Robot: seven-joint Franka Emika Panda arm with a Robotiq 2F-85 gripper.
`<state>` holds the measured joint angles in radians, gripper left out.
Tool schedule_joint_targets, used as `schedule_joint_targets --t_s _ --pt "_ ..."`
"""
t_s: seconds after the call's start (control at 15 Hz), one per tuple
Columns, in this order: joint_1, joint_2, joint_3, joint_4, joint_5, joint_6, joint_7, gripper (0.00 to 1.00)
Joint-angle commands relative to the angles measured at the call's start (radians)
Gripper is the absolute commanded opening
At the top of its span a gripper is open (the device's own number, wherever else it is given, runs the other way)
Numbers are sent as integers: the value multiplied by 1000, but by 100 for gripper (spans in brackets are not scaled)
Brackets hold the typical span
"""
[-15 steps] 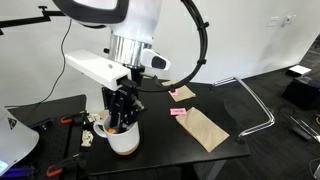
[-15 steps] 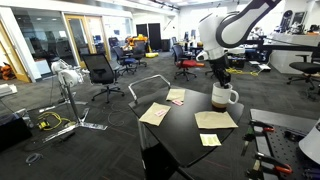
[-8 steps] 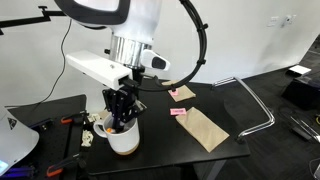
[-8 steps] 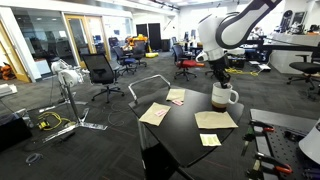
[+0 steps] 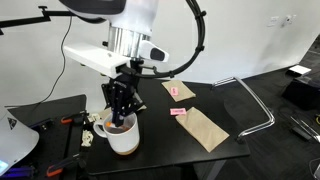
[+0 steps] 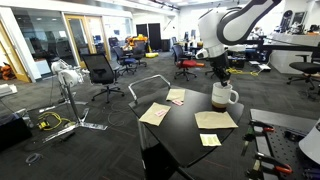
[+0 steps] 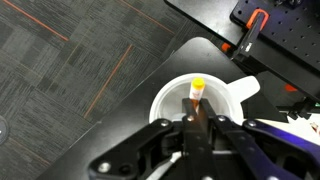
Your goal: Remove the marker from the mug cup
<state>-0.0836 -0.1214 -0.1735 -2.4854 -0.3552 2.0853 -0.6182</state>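
Open office-lab — swivel chairs [image 6: 100, 68]; carpet tiles [image 7: 60, 80]

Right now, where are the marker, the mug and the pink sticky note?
marker [image 7: 198, 100], wrist view, on its shaft below the yellow cap.
mug [image 5: 123, 141], in an exterior view, on its white side wall.
pink sticky note [image 5: 179, 113], in an exterior view, on its middle.

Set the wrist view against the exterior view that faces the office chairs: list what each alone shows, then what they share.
Wrist view only: the yellow-capped marker standing inside the white ceramic mug, pinched between the fingers. Exterior view only: tan paper sheets, black office chairs and the white robot arm. Both: the mug, the rectangular black table under it, the gripper above the mug, and a red-handled tool.
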Motion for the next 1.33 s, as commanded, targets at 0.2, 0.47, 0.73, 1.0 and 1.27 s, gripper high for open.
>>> schedule_joint_targets --t_s 0.2,0.47,0.73,1.0,1.27 --pt "-2 -175 45 -17 -56 -112 64 3" --pt "8 -287 48 -15 -49 -168 40 3" --pt "26 -385 45 -5 -30 -208 29 3" --pt "72 -431 43 -7 27 -193 33 3" --pt "129 -429 49 -18 130 -135 58 3"
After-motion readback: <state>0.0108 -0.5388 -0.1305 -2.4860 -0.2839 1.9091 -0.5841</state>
